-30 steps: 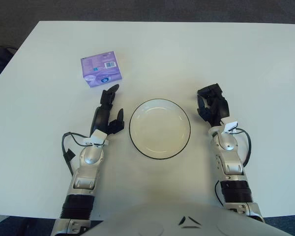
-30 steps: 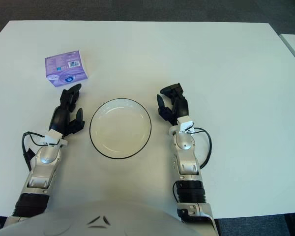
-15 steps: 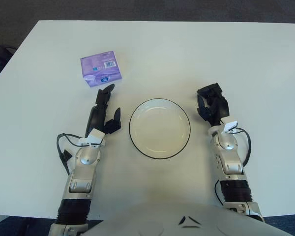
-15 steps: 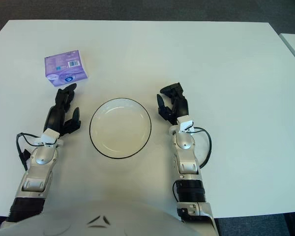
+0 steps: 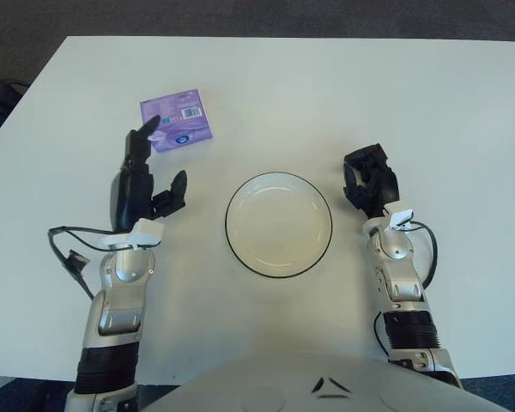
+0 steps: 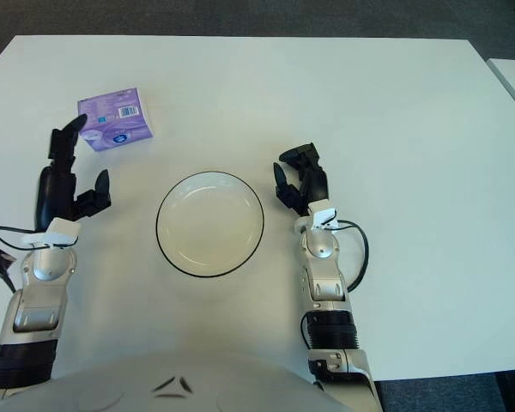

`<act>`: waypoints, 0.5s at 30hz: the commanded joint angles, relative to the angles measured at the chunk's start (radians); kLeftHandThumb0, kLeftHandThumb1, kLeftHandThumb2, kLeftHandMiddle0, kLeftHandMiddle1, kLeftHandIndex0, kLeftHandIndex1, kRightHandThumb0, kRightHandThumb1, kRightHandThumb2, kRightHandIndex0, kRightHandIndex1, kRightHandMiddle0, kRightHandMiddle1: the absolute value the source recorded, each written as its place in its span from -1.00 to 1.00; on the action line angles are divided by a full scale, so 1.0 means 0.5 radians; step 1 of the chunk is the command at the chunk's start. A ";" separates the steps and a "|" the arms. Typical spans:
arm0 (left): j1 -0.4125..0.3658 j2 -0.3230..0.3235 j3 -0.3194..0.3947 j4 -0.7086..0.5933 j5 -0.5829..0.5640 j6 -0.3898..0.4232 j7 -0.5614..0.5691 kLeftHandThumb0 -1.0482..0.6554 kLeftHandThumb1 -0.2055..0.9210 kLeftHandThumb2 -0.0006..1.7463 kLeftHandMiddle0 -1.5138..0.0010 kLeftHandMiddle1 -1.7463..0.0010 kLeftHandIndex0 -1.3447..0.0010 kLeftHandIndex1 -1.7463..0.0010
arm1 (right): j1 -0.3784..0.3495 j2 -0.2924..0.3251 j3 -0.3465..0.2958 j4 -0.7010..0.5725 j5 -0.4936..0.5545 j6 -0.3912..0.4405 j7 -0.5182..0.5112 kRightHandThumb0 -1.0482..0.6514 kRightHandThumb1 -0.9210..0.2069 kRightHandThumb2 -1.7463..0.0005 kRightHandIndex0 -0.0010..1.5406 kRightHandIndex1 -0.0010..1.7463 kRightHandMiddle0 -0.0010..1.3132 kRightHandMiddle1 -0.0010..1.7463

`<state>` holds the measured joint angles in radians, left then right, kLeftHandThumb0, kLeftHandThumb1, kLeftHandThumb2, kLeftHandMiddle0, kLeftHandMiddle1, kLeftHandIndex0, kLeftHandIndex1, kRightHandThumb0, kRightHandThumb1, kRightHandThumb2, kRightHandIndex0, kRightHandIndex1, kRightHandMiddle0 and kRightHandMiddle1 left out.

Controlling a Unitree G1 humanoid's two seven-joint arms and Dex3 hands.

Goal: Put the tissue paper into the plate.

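1. While its fingers are spread and hold nothing, the left hand (image 5: 143, 184) has its fingertips at the near-left corner of the one purple tissue pack (image 5: 176, 119).
2. One empty black-rimmed white plate (image 5: 279, 225) sits well apart on the white table (image 5: 343, 94).
3. Right of the plate, the right hand (image 5: 371, 182) is curled, empty.

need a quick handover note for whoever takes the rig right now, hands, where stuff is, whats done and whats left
Left hand: open, fingers spread, just short of the tissue pack's near-left corner, holding nothing.
Right hand: idle to the right of the plate, fingers curled, holding nothing.
Tissue pack: purple, flat on the table, far-left of the plate.
Plate: between the two arms, nothing in it.
Done: left hand at the pack.
Left: grasp the pack, carry it right, set it in the plate.
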<state>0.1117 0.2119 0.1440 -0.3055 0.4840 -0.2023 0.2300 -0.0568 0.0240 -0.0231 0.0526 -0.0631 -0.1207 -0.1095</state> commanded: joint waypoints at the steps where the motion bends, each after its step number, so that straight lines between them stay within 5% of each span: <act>1: -0.037 0.055 0.036 -0.054 0.098 -0.003 0.039 -0.63 1.00 0.01 0.59 0.98 1.00 0.32 | 0.101 0.010 -0.012 0.139 0.003 0.121 -0.013 -0.17 -1.00 0.47 -0.46 0.11 -0.63 0.93; 15: -0.070 0.358 0.120 -0.216 0.361 0.104 -0.166 -0.66 1.00 -0.04 0.64 1.00 1.00 0.48 | 0.069 0.030 -0.011 0.193 0.023 0.120 -0.015 -0.17 -1.00 0.46 -0.46 0.08 -0.65 0.94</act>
<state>0.0698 0.3667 0.1968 -0.4058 0.6422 -0.1511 0.1581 -0.0738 0.0330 -0.0229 0.0718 -0.0606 -0.1214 -0.1168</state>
